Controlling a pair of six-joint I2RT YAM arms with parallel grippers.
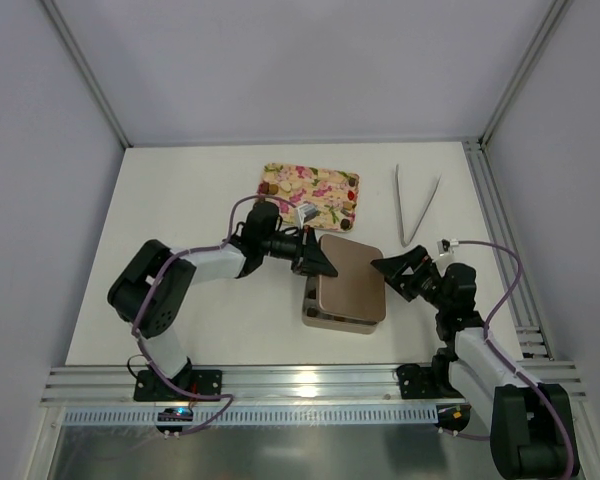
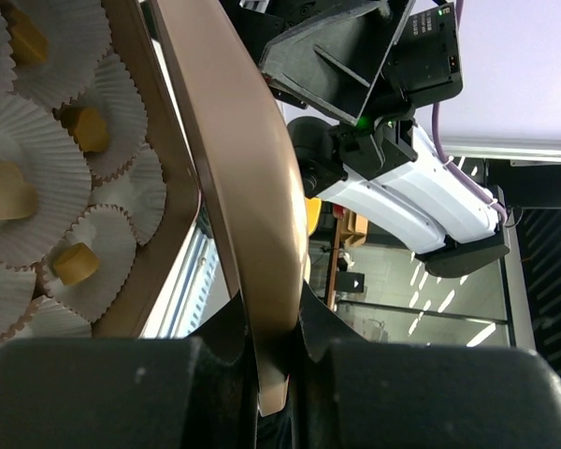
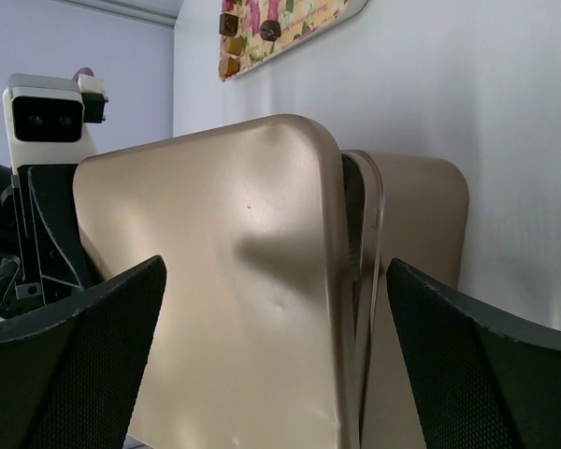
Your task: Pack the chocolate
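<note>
Top external: the left gripper (image 1: 323, 262) clamps the gold lid's (image 1: 350, 282) left edge; the right gripper (image 1: 392, 268), jaws spread, sits beside its right edge.

Left wrist: chocolate (image 2: 77, 263) rests in paper cups (image 2: 37, 159), left of the pinching fingers (image 2: 93, 393).

Right wrist: open fingers (image 3: 70, 360) flank the lid.

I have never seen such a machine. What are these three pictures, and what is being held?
Two robot arms stand on a white table. One picture looks down from above; the other two come from cameras on the wrists. The left gripper is shut on the edge of a gold lid, held over a box of paper cups with chocolate inside. The right gripper is open beside the lid. A floral tray with more pieces and tongs also lie there.
</note>
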